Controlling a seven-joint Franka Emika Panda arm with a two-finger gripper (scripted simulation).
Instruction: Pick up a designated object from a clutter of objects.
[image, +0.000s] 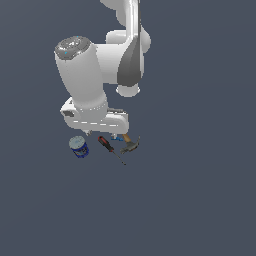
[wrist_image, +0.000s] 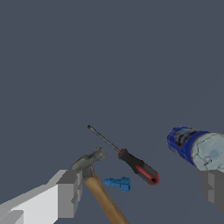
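Task barely begun, as I read it: nothing is lifted and nothing is held. The blue can (image: 79, 146) stands upright on the grey bench (image: 190, 200), silver lid up, at the exterior view's left end of the clutter. The arm hangs over the group with the hand low; in the exterior view the fingertips just show below the white hand body.

The wrist view settles the grip. The gripper (wrist_image: 142, 192) is spread wide, one grey finger (wrist_image: 70, 193) on one side and the other finger just showing at the frame edge beside the can. Nothing is between them but bench and small items. No contact with the can is visible.

Still to do, by my judgement: shift the hand sideways so the can sits between the fingers, descend, close, lift. At present the can lies off to one side of the span, next to one finger rather than centred.

Neighbours:
- Red-and-black screwdriver (image: 106, 145), lying flat, at about 3 o'clock of the can in the exterior view, near but apart from it.
- Tiny blue item (wrist_image: 118, 183), between screwdriver handle and hammer.
- Wooden-handled hammer (image: 131, 143), farther out at 3 o'clock.

Obstruction: the screwdriver handle is the closest thing to the can; a wide-spread finger coming down on that side could clip it. The hammer and blue item look well clear of the can.
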